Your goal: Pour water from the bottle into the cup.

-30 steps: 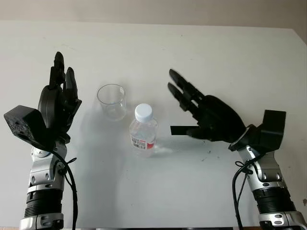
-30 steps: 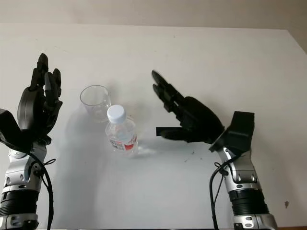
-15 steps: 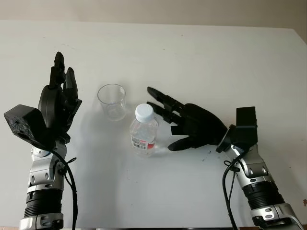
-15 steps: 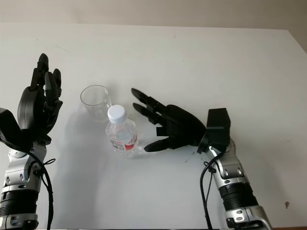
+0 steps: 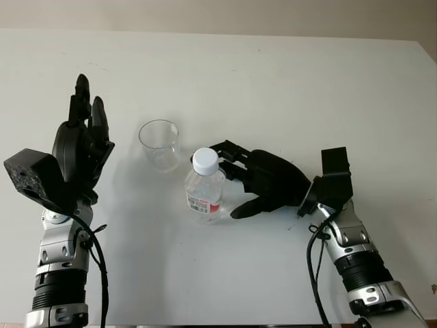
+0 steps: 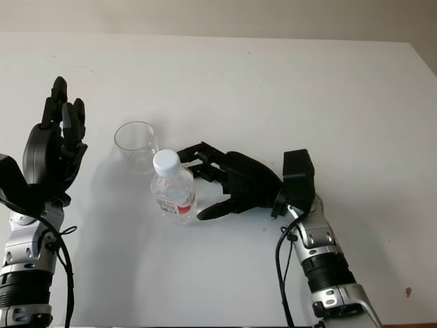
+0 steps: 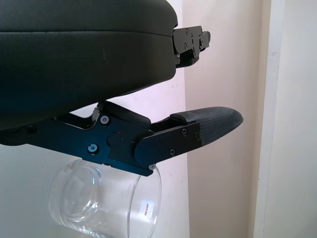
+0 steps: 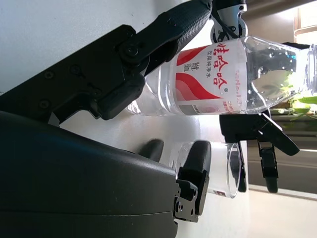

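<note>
Over the last second the right hand (image 5: 263, 181) has been brought in against the clear plastic water bottle with white cap (image 5: 204, 186), its fingers (image 5: 229, 152) half-curled around it but not yet closed. The clear plastic cup (image 5: 159, 144) stands just behind the bottle on the white bench (image 5: 287, 82). The left hand (image 5: 82, 147) is held open beyond the cup. A grasp is judged imminent; the cap is still on.

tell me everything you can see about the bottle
The bottle is small, clear plastic with a white screw cap still on and a red and white label around its middle. It stands upright on the white table, just in front and to the right of the empty clear cup, apart from it. The right hand has its fingers curled around the bottle's right side, thumb low by the base; whether the grip has closed is unclear.
</note>
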Motion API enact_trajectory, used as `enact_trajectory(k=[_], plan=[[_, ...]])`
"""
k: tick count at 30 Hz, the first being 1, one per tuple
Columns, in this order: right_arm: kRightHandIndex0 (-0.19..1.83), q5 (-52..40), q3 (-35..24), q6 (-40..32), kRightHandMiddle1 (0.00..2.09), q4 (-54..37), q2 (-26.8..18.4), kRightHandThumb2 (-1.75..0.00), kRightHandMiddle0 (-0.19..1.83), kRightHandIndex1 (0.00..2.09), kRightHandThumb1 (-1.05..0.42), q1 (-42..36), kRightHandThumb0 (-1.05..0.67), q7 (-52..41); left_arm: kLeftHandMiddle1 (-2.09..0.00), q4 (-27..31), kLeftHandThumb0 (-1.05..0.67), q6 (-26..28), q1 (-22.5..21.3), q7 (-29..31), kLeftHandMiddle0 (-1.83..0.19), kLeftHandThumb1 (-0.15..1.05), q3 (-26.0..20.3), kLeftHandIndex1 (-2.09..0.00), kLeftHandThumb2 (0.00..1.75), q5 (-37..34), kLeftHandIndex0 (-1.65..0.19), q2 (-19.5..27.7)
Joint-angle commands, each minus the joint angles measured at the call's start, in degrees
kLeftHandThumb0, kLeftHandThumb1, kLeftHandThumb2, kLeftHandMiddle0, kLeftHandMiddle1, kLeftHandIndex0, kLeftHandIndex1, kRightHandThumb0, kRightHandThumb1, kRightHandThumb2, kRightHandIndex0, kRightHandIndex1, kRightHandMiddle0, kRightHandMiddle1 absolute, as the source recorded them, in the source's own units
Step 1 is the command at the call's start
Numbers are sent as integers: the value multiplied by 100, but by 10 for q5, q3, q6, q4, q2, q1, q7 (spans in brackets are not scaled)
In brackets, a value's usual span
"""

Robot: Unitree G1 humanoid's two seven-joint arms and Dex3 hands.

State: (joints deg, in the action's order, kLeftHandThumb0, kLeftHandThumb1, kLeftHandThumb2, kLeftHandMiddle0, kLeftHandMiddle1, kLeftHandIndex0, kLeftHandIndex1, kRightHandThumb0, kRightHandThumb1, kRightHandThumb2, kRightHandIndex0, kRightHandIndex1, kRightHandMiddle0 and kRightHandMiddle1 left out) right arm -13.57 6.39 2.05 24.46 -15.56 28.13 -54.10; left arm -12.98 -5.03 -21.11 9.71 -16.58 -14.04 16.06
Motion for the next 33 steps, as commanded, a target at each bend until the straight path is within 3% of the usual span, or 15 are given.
enact_trajectory(k=[1,10,20,33], plan=[[-5,4,4,-12,153,7,-6,-5,-17,146,-71,7,-79,-10,-5,1,-72,-2,-7,1,10,105,-4,-5,66,-2,13,4],[2,23,19,-35,144,16,-2,-5,-5,141,-68,32,-78,-26,-5,2,-72,0,-8,-1,10,105,-4,-5,66,-1,13,4],[3,31,40,-24,136,29,22,-5,-5,131,-67,53,-81,-42,-6,1,-73,-1,-9,-4,9,105,-4,-6,65,0,12,3],[6,23,63,-24,141,-5,43,-5,-6,126,-62,54,-82,-71,-6,0,-73,-4,-8,-5,9,105,-6,-6,66,-3,12,0]])
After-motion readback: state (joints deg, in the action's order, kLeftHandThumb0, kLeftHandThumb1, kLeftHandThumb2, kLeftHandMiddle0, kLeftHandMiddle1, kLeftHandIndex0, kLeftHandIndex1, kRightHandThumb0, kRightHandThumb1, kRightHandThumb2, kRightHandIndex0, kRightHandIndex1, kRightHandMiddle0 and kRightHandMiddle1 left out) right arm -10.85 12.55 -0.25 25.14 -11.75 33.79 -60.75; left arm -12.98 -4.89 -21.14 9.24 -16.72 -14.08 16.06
